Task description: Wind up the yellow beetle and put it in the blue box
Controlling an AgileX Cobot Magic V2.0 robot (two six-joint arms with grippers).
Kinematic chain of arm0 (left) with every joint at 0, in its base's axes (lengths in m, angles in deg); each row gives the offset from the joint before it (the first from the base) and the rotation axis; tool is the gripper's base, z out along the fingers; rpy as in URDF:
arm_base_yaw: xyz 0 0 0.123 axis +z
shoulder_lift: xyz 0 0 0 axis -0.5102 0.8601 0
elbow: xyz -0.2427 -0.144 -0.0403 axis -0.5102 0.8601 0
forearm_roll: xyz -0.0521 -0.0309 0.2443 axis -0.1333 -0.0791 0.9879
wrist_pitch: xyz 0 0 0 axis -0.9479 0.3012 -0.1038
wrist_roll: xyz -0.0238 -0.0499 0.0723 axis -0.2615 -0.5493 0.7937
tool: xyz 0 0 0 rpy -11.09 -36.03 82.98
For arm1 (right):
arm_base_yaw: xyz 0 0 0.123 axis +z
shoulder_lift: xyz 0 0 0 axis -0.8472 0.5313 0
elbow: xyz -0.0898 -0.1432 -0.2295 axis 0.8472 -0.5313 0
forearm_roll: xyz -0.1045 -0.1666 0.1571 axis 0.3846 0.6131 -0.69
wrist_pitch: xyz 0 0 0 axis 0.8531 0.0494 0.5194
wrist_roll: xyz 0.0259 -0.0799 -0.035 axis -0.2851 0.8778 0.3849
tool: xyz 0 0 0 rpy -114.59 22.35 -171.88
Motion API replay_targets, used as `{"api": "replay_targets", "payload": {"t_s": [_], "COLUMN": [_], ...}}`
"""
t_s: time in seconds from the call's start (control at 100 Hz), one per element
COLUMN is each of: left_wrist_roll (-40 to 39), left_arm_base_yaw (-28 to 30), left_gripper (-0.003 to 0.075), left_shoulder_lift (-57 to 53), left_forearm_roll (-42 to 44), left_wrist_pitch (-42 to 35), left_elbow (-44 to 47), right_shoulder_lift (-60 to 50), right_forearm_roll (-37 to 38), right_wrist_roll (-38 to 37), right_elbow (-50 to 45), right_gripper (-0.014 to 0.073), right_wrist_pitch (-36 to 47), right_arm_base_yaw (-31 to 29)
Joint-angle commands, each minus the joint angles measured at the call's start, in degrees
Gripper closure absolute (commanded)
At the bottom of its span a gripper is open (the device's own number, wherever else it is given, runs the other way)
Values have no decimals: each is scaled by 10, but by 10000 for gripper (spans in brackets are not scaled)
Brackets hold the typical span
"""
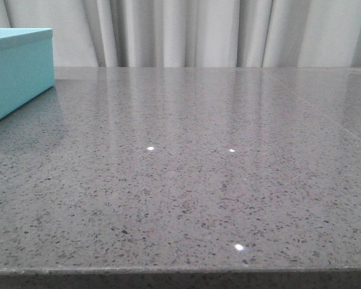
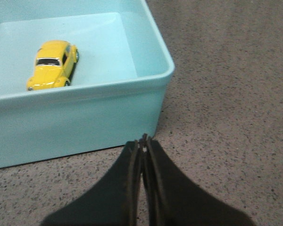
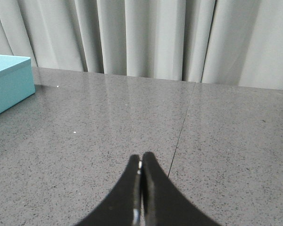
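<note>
The yellow beetle (image 2: 52, 65) lies on its wheels inside the open blue box (image 2: 89, 115), near one inner wall. My left gripper (image 2: 143, 140) is shut and empty, outside the box by its near wall, above the table. The blue box also shows at the far left in the front view (image 1: 18, 69) and in the right wrist view (image 3: 8, 82). My right gripper (image 3: 141, 157) is shut and empty above bare table, well away from the box. Neither gripper shows in the front view.
The grey speckled stone table (image 1: 186, 180) has a seam line (image 3: 181, 132) running across it. Pale curtains (image 1: 186, 30) hang behind its far edge. The table's front edge (image 1: 180, 274) is close to the camera.
</note>
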Motion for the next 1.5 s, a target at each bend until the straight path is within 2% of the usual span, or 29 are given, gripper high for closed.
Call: {"api": "replay_targets", "payload": {"t_s": [0.0, 0.12, 0.17, 0.3, 0.45, 0.7, 0.78, 0.83, 0.95, 1.49], "left_wrist_roll": [-1, -6, -14, -91, -171, -172, -172, -172, -172, -169], "left_arm_base_yaw": [-22, -34, -34, -34, -29, 12, 16, 16, 16, 9], "left_gripper": [739, 739, 739, 739, 739, 739, 739, 739, 739, 739], "left_shoulder_lift": [-7, -33, -45, -79, -131, -236, -244, -244, -244, -244], "left_forearm_roll": [-1, 7, 19, 104, 160, 162, 156, 154, 154, 152], "left_wrist_pitch": [-42, -82, -126, -243, -318, -323, -364, -328, -318, -315], "left_elbow": [-9, 11, 26, 84, 159, 238, 274, 272, 272, 272], "right_shoulder_lift": [5, 5, 5, 5, 5, 5, 5, 5, 6, 6], "right_forearm_roll": [9, 9, 9, 9, 9, 9, 9, 9, 9, 9], "right_wrist_roll": [5, 5, 5, 5, 5, 5, 5, 5, 5, 5], "right_elbow": [14, 14, 14, 14, 14, 14, 14, 14, 14, 14], "right_gripper": [661, 661, 661, 661, 661, 661, 661, 661, 661, 661], "right_wrist_pitch": [49, 49, 49, 49, 49, 49, 49, 48, 46, 45], "right_arm_base_yaw": [1, 1, 1, 1, 1, 1, 1, 1, 1, 1]}}
